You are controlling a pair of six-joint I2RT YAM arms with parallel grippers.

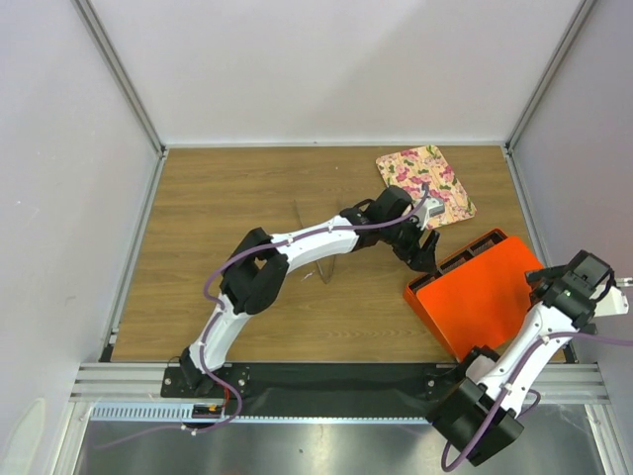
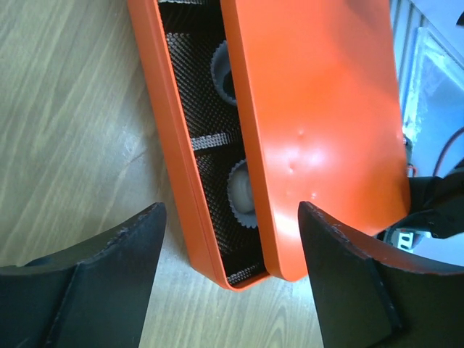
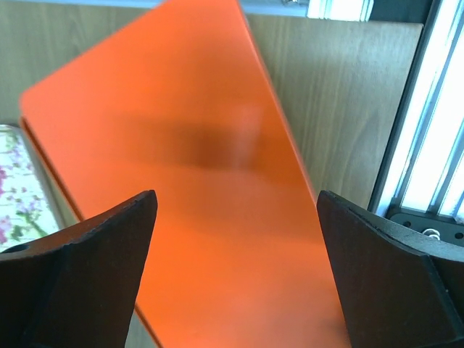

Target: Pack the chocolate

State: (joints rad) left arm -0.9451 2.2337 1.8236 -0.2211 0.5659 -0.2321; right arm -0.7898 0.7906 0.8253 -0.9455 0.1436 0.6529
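Note:
An orange box [image 1: 485, 292] lies at the right of the table, its orange lid [image 2: 319, 123] resting on it, shifted so a strip of the black-lined inside [image 2: 196, 116] shows. White paper cups [image 2: 226, 72] sit in that strip. The nearer cup [image 2: 243, 196] holds something pale and rounded. No dark brown chocolate shows; it is hidden. My left gripper [image 1: 427, 255] [image 2: 230, 210] is open, its fingers either side of the box's corner without touching it. My right gripper [image 1: 542, 282] [image 3: 236, 196] is open above the lid [image 3: 188, 167], holding nothing.
A floral-patterned board [image 1: 425, 185] [image 3: 18, 188] lies at the back right, just beyond the box. A thin clear object [image 1: 315, 247] stands mid-table beside the left arm. Aluminium rails [image 3: 428, 145] run along the table's edges, with white walls around.

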